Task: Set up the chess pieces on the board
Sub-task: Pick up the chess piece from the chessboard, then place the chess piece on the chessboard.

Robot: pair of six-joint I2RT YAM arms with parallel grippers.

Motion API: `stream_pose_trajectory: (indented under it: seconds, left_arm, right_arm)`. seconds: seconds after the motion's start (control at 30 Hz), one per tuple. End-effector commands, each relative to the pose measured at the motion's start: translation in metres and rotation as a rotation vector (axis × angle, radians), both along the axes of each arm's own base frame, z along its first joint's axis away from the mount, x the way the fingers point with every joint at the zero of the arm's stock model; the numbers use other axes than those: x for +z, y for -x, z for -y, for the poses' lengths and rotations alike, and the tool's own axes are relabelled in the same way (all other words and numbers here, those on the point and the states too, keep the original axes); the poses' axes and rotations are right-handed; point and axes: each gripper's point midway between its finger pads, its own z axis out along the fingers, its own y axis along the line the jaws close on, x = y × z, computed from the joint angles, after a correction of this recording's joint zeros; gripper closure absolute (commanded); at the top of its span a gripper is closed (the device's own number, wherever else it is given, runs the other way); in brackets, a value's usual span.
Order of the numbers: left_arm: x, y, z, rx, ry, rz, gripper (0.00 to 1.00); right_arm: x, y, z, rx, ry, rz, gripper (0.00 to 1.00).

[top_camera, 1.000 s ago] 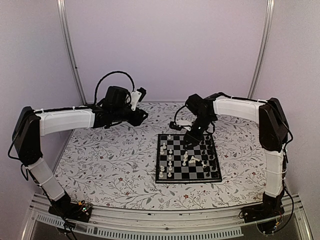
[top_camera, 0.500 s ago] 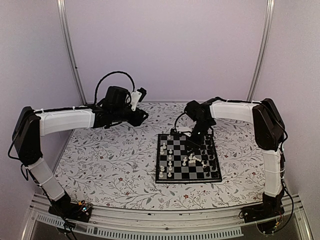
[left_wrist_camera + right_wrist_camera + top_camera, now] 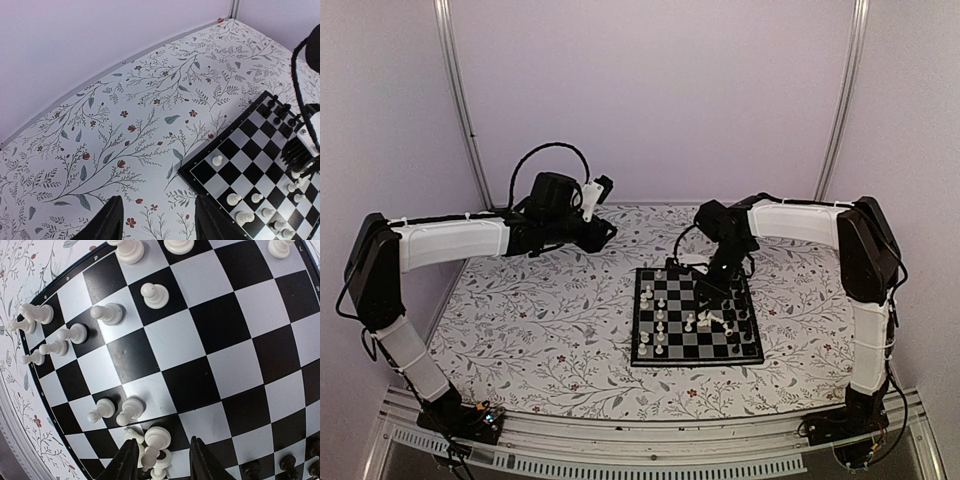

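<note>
Black and pale checks covered the one small square board (image 3: 695,362), which lay on the flowered counter (image 3: 540,320) toward 3 o'clock of its middle. White pieces (image 3: 154,295) lined its 9 o'clock side and black pieces (image 3: 251,469) its 3 o'clock side, too many and too small to count. Of the two end effectors, the left end effector (image 3: 159,210) was apart above the counter, and the right end effector (image 3: 164,442) was apart, straddling clustered white pieces.

Board (image 3: 227,150) partly beyond frame edge

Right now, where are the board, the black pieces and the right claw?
the board (image 3: 235,150), left wrist view, bare square.
black pieces (image 3: 286,463), right wrist view, one piece's top.
right gripper (image 3: 164,441), right wrist view, between fingertips.
</note>
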Motion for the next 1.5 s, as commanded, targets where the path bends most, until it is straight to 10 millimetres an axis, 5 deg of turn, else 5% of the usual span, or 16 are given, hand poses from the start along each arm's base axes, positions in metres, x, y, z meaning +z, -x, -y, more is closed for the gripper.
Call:
stream_pose_trajectory:
  seconds: [0.0,0.3,0.57,0.7,1.0,1.47]
  left_arm:
    - [0.002,-0.004,0.001,-0.002,-0.005,0.001,0.50]
    - [-0.001,-0.005,0.001,-0.003,-0.009,-0.005,0.50]
    - [-0.001,-0.002,0.004,-0.022,-0.002,-0.012,0.50]
    - [0.001,-0.002,0.005,-0.024,0.002,-0.009,0.50]
    - [0.003,-0.002,0.004,-0.019,-0.003,-0.003,0.50]
    - [0.016,0.000,0.001,-0.019,0.006,0.025,0.50]
  right_arm:
    - [0.013,0.008,0.003,0.017,-0.017,0.015,0.61]
    - [0.004,0.013,0.007,0.019,-0.001,-0.010,0.66]
    - [-0.001,0.012,0.007,0.022,0.010,-0.015,0.85]
    - [0.012,0.004,0.000,0.024,-0.017,0.016,0.95]
    - [0.060,-0.020,-0.047,0.086,-0.108,0.121,0.96]
    - [0.041,0.034,-0.110,0.268,-0.122,0.060,0.96]
